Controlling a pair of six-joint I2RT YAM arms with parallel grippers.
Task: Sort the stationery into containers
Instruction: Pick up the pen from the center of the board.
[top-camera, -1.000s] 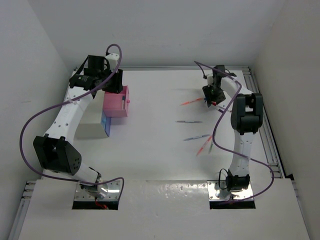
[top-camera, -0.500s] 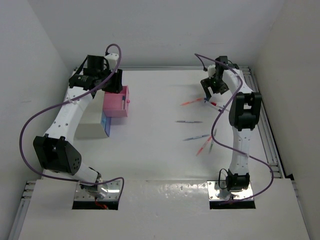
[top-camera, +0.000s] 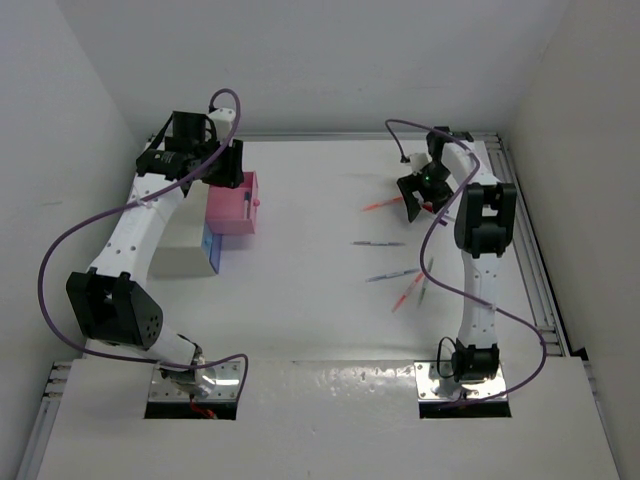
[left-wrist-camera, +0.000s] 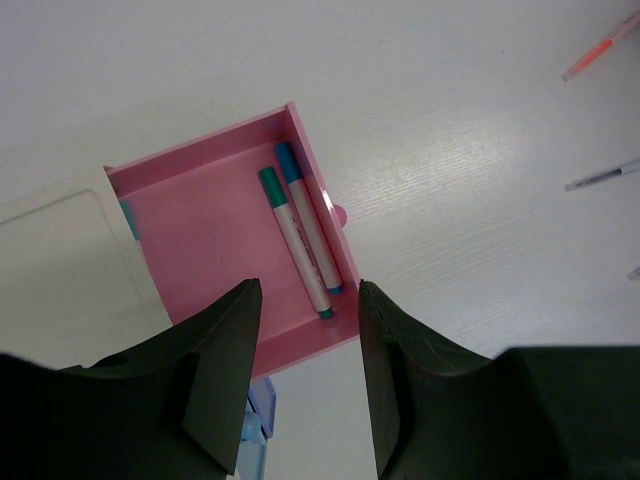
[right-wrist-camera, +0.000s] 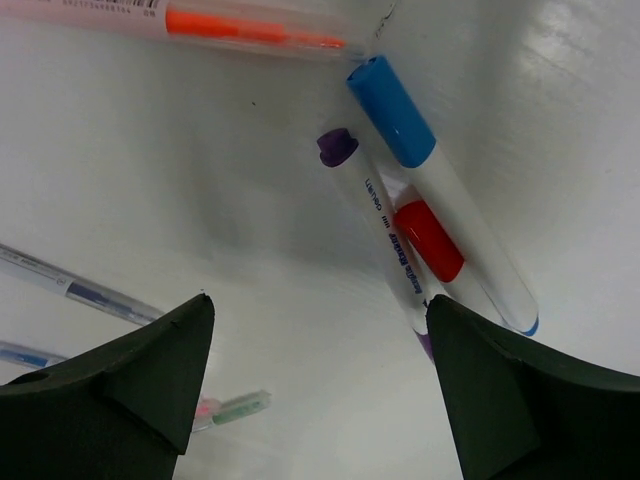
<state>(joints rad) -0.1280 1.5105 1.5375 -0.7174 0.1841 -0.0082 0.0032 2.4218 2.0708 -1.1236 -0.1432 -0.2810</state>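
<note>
The pink container (top-camera: 233, 205) lies open at the back left, with two white markers (left-wrist-camera: 298, 240), one teal-capped and one blue-capped, inside it (left-wrist-camera: 200, 235). My left gripper (left-wrist-camera: 305, 290) is open and empty above its near wall. The blue container (top-camera: 212, 248) sits just in front, and its corner shows in the left wrist view (left-wrist-camera: 258, 400). My right gripper (right-wrist-camera: 318, 300) is open and empty, low over a blue-capped marker (right-wrist-camera: 440, 200), a purple-capped marker (right-wrist-camera: 380, 215) and a red-capped marker (right-wrist-camera: 430, 240) at the back right (top-camera: 418, 195). An orange pen (right-wrist-camera: 240, 25) lies beside them.
A white cabinet (top-camera: 180, 250) stands left of the containers. Several loose pens lie on the table's right middle: a grey-blue one (top-camera: 378, 243), another (top-camera: 392, 275), a red one (top-camera: 408, 292) and a green piece (top-camera: 422, 293). A metal rail (top-camera: 530, 250) runs along the right edge.
My right gripper has turned and shifted slightly nearer, over the markers at the back right. The left arm has not moved.
</note>
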